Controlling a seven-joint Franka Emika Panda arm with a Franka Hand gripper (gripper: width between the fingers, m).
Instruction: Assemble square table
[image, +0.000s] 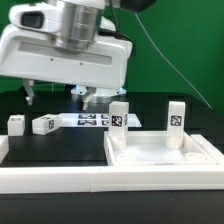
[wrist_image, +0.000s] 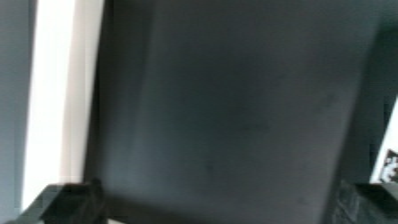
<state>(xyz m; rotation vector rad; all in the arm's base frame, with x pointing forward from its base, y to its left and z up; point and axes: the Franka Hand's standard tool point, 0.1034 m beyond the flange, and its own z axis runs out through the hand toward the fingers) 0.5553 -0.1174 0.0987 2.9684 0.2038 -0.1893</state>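
Note:
The white square tabletop slab (image: 160, 152) lies at the front on the exterior view's right. Two white tagged legs stand upright on its far corners, one (image: 119, 118) toward the left and one (image: 177, 116) toward the right. Two more tagged legs (image: 15, 124) (image: 45, 124) lie loose on the black table at the exterior view's left. My gripper (image: 58, 98) hangs above the table in front of the loose legs, open wide and empty. In the wrist view the gripper (wrist_image: 222, 212) shows only dark tabletop between its fingertips (wrist_image: 64, 205).
The marker board (image: 90, 120) lies flat behind the slab. A long white rail (image: 50, 178) edges the front. In the wrist view a white strip (wrist_image: 63, 90) runs along one side and a tagged white piece (wrist_image: 388, 155) shows at the other edge.

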